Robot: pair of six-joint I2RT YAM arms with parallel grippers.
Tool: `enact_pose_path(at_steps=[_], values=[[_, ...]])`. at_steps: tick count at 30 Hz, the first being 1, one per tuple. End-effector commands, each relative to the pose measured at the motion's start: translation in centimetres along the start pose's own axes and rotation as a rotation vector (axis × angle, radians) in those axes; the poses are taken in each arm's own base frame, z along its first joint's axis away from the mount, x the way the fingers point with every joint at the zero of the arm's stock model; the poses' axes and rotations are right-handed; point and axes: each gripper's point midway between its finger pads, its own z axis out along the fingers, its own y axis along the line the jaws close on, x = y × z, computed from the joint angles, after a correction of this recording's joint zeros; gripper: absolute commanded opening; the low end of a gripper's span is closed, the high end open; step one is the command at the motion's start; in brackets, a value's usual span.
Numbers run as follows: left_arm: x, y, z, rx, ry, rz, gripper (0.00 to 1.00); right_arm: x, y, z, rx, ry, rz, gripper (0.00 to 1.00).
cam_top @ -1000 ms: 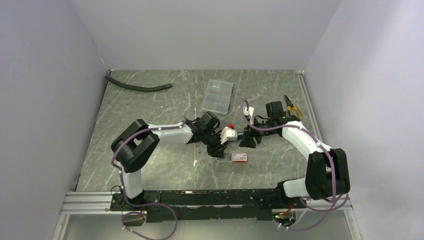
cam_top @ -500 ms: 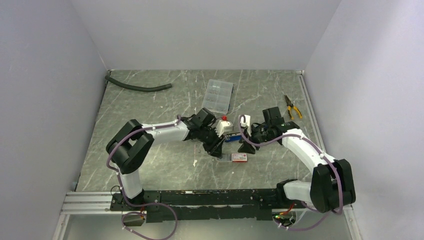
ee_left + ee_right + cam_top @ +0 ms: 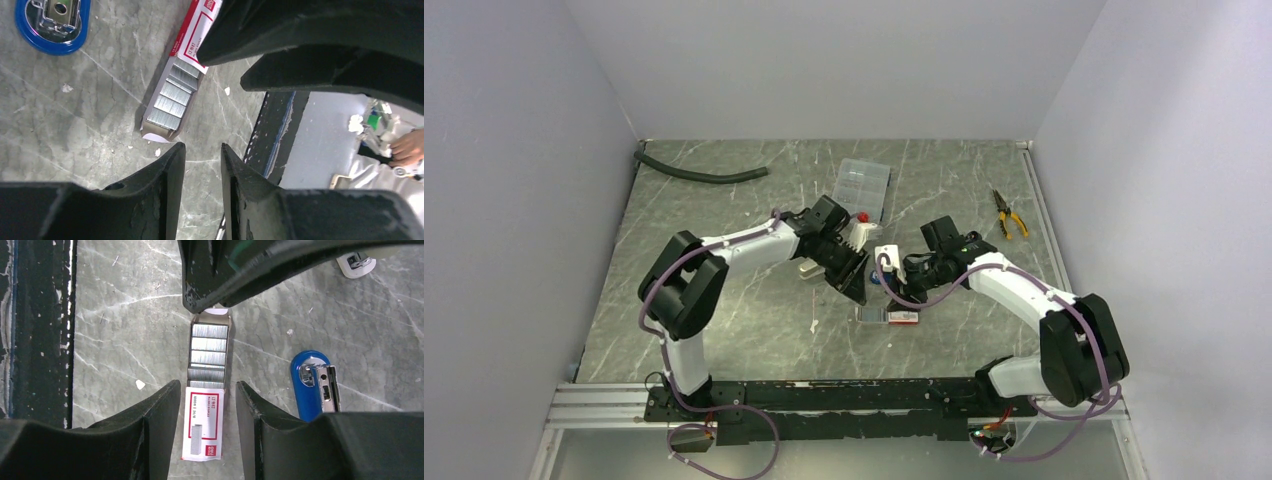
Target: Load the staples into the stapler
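Top external: my right arm [image 3: 1014, 285] has swung in over the staples [image 3: 871, 314], and my left arm [image 3: 754, 240] has risen a little.
Right wrist view: the right fingers [image 3: 150, 425] stand part open and empty, straddling the white box [image 3: 202, 422] on the worktop [image 3: 125, 330]. The strips sit in its slid-out tray just ahead, the blue stapler [image 3: 310, 390] beside it. I can't judge the height above the box. The left fingers [image 3: 160, 195] are narrow and hold nothing, so I'd say picking up a strip comes next.
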Motion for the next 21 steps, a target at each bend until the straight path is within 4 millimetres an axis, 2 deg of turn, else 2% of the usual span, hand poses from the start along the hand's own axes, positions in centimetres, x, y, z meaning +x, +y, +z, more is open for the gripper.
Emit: enact_pose_path(at_steps=[1, 10, 21], values=[[0.4, -0.4, 1.2, 0.049, 0.043, -0.160, 0.37, 0.2, -0.1, 0.2, -0.004, 0.003, -0.084, 0.48], [1.5, 0.9, 2.5, 0.020, 0.032, -0.287, 0.37, 2.4, 1.6, 0.7, -0.030, 0.037, -0.074, 0.60], [1.9, 2.9, 3.7, -0.045, 0.039, -0.345, 0.39, 4.0, 1.0, 1.8, 0.003, 0.088, -0.060, 0.63]])
